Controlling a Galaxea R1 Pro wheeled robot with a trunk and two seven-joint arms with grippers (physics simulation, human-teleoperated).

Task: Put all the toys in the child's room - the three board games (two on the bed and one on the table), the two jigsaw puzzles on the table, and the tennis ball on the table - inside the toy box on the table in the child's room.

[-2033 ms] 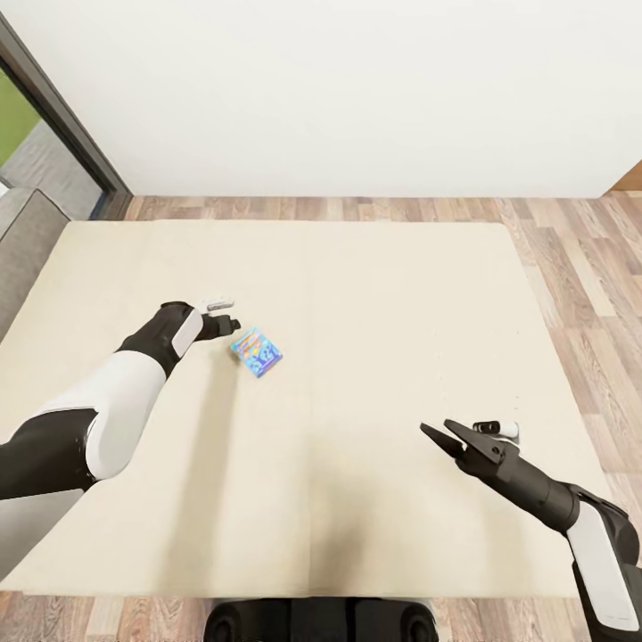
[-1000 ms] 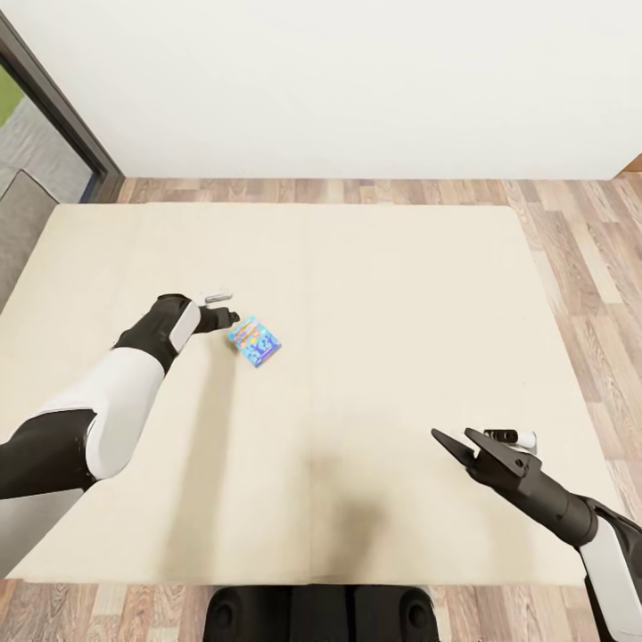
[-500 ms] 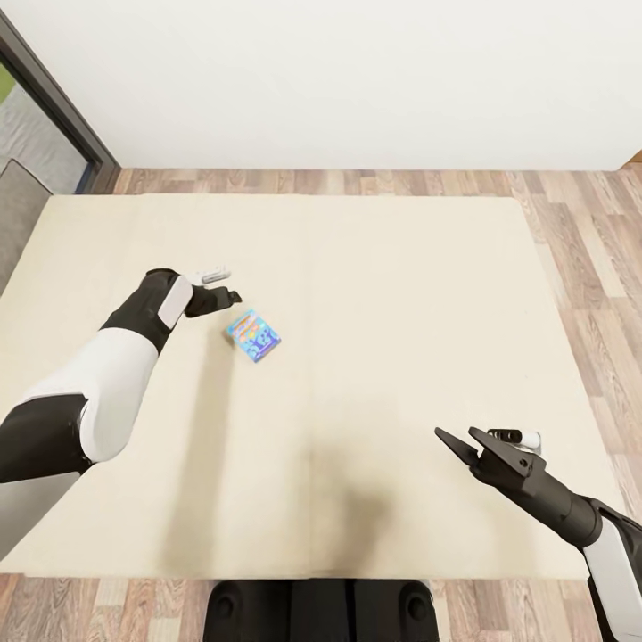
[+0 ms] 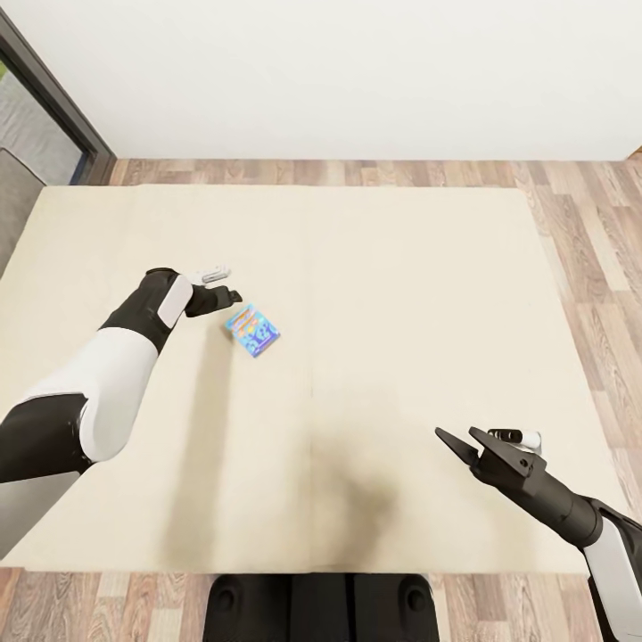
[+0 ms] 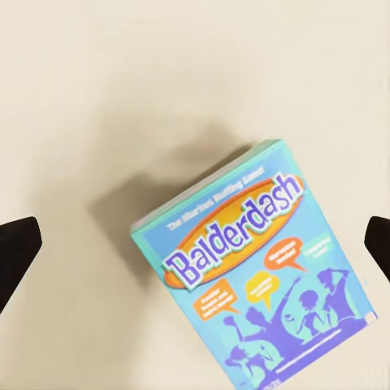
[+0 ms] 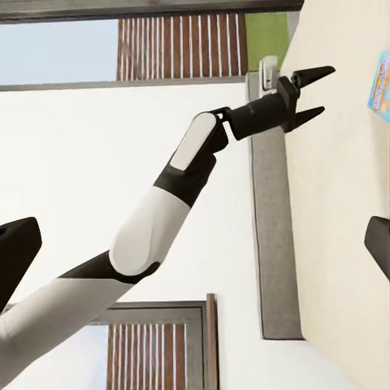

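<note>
- Balderdash board game, small blue box, lies flat on the bed, cover up, in the left half of the mattress and well in from every edge, turned at an angle to them.
- Left wrist view: same box just below the camera on the beige mattress, title readable, shadow beside it.
- Left gripper hovers just beside the box, toward the bed's left edge; not touching it. Jaws spread wide and holding nothing, dark fingertips at both sides of the wrist view with the box between and beyond them.
- Right gripper over the bed's near right corner area, well apart from the box. Jaws parted, nothing between them.
- Right wrist view: left arm and its open gripper over the bed, grey headboard along the mattress edge, box corner at the frame edge.
- Wood-plank floor around the bed, white wall behind.
</note>
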